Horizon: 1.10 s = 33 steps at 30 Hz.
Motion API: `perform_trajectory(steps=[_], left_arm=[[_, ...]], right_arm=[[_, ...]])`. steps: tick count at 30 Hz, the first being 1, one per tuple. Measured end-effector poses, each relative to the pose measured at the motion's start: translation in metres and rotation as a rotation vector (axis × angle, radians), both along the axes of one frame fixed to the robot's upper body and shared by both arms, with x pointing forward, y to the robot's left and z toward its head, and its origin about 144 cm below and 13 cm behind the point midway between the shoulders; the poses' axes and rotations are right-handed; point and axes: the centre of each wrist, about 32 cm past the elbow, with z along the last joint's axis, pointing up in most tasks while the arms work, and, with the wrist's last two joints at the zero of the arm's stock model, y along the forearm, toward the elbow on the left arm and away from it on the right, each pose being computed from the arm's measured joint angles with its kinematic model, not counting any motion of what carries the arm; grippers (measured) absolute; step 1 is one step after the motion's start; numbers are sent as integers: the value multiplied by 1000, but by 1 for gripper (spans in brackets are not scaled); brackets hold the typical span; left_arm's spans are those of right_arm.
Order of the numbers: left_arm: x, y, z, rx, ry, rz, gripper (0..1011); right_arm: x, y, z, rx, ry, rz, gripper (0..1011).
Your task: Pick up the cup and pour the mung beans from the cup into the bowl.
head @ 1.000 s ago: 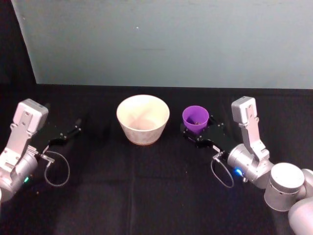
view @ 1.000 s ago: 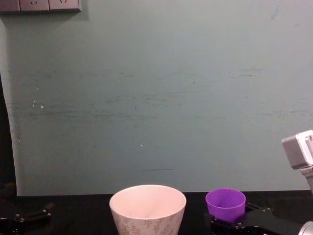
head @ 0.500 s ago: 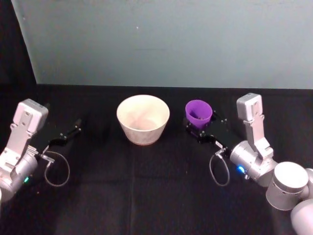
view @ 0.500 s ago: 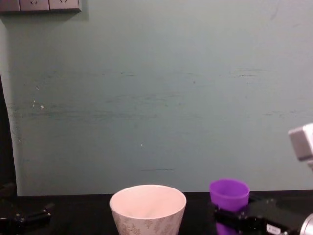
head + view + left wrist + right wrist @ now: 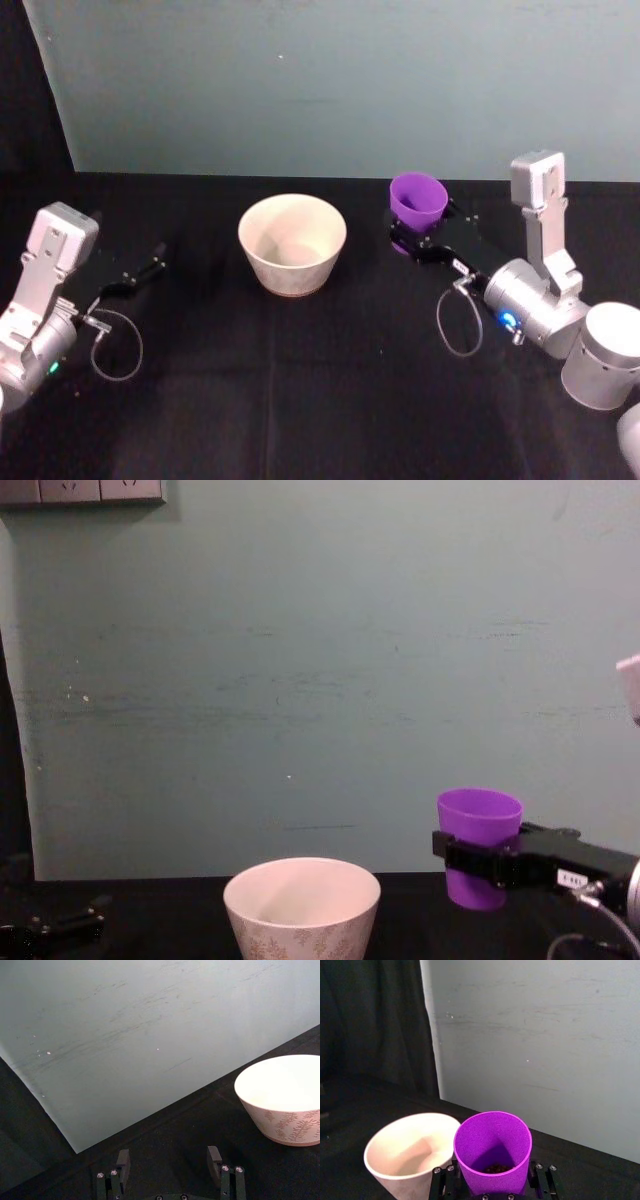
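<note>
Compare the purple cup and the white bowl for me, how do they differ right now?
The cup is plain purple and narrow; the bowl is white, leaf-patterned outside and much wider. The cup is clamped in the right gripper, off the table; the bowl sits on it. The cup holds mung beans; the bowl looks empty. Both are upright, tapered and handleless. The left gripper rests open, far left.

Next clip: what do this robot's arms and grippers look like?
Both arms are silver-grey with rounded joints and a boxy pale-grey block at each wrist. The left gripper and right gripper are black, their flat fingers fastened with silver screws. A grey cable loops at each wrist. The right arm has a blue light; its gripper a white label.
</note>
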Motion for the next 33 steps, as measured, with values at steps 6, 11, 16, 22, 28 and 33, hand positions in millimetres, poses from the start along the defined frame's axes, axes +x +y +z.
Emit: perform_trajectory(steps=[6, 11, 16, 22, 28, 33], left_arm=[[0, 0, 0, 0, 0, 0, 1011], [0, 0, 0, 0, 0, 0, 1011], [0, 0, 0, 0, 0, 0, 1011], [0, 0, 0, 0, 0, 0, 1011], [0, 0, 0, 0, 0, 0, 1011], [0, 0, 0, 0, 0, 0, 1011]], right_arm=[[1, 0, 11, 14, 3, 2, 726], [1, -1, 11, 14, 3, 2, 724], [1, -1, 11, 14, 4, 2, 726], [1, -1, 11, 14, 4, 3, 724], [1, 0, 11, 13, 5, 3, 724], [1, 0, 11, 13, 5, 3, 726]])
